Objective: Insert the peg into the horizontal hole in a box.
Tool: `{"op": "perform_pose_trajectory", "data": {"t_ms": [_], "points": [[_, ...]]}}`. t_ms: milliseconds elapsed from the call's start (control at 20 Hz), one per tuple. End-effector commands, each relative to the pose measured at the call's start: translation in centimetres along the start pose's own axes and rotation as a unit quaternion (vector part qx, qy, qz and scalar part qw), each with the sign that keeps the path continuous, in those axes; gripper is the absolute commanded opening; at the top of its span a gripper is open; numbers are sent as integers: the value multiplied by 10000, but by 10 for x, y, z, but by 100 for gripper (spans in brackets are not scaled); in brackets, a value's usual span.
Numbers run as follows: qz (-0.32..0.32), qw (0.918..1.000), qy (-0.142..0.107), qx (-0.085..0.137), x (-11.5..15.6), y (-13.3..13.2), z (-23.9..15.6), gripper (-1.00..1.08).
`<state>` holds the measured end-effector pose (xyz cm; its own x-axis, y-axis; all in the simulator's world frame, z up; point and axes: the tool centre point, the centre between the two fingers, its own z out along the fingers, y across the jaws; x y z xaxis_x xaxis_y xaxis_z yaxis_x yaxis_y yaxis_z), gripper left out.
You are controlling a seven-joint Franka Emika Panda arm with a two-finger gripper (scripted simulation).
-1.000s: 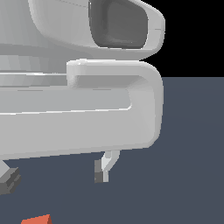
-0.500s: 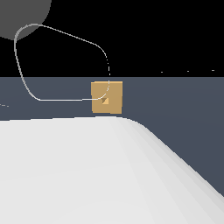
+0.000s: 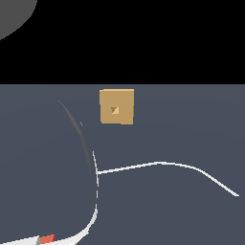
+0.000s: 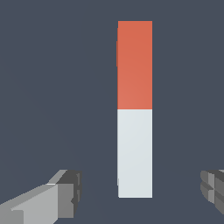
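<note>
- Step in hand, as I judge it: reaching for the peg (image 4: 134, 109), not yet grasped.
- Gripper (image 4: 140, 197) fingers (image 4: 65, 194) spread wide, either side of the peg's whitish end, touching nothing.
- Box (image 3: 116, 106) sits upper centre of the exterior view, its hole (image 3: 114, 110) facing the camera; the peg's orange end shows at lower left.
- Next: descend, close on the peg.

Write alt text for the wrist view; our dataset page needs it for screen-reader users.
A slim square-section peg, orange-red at one end and whitish-grey at the other, lies on a plain dark grey-blue surface. The open grey gripper has one fingertip on each side of the whitish end, neither touching it.
</note>
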<state>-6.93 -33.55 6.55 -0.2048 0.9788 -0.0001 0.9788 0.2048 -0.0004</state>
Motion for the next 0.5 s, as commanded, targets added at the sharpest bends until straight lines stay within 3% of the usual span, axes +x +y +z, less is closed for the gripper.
{"op": "perform_pose_trajectory", "data": {"t_ms": [0,450], "points": [[-1,10000,0,0,0,0,0,100],[-5,10000,0,-1,0,0,27,100]]}}
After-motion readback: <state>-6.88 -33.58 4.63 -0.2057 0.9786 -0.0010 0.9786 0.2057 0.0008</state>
